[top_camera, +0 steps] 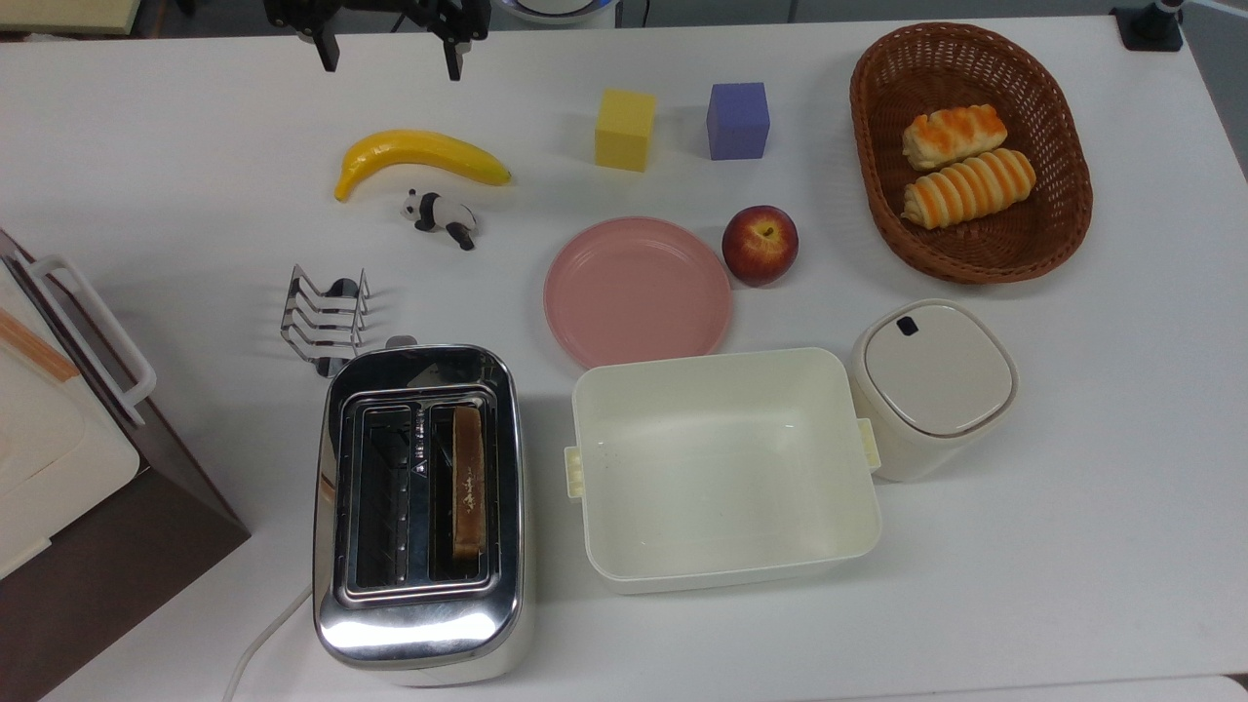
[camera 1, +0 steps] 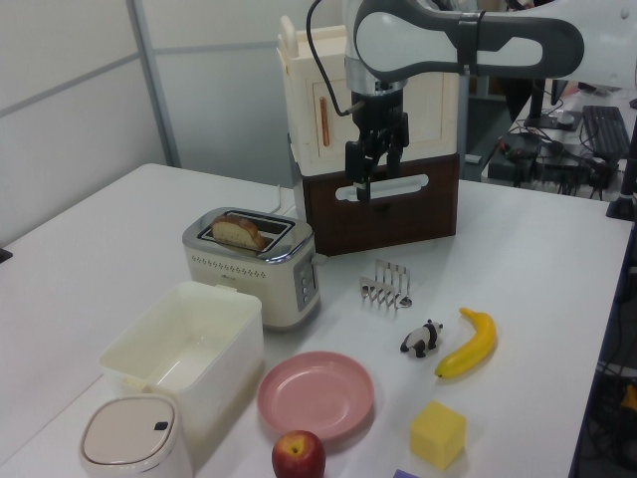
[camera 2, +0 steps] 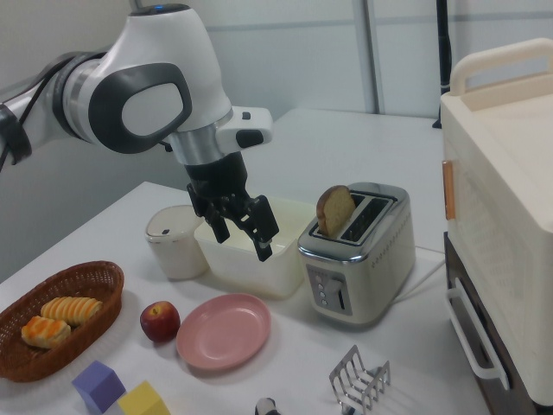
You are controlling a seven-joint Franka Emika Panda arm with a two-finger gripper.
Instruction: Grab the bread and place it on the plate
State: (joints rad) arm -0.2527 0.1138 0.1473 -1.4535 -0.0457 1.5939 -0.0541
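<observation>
while the bread (top_camera: 468,481) stands edge-up in the toaster (top_camera: 419,507), in the slot nearer the tub (top_camera: 721,468), we reach with the gripper (top_camera: 388,47) spread open and empty.
we should come straight down over that slot, pinch the slice's flat faces, lift it clear, then lay it flat on the pink plate (top_camera: 638,292) just beyond the tub.

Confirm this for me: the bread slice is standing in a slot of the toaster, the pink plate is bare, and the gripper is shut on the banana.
Not quite. The gripper holds nothing: the top view shows its fingers open and the banana lying on the table apart from it. The rest stands: the bread slice is in a slot of the toaster, and the pink plate is bare.
</observation>
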